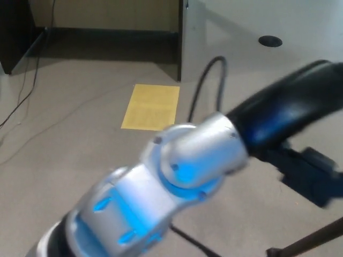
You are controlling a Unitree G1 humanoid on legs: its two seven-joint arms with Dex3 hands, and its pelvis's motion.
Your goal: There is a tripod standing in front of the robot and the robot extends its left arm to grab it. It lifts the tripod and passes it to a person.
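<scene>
Left arm (161, 187) fills near view; left hand's grip state hidden off right edge, cannot tell. Tripod (308, 241) at near right, legs showing. Open left hand fully.

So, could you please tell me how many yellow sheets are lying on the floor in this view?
1. The yellow sheet lies flat on the floor at upper centre, just beyond the robot's left arm. That arm covers much of the floor, so another could be hidden.

No text, label or number can be read; the yellow sheet (151, 107) on the floor shows nothing legible.
</scene>
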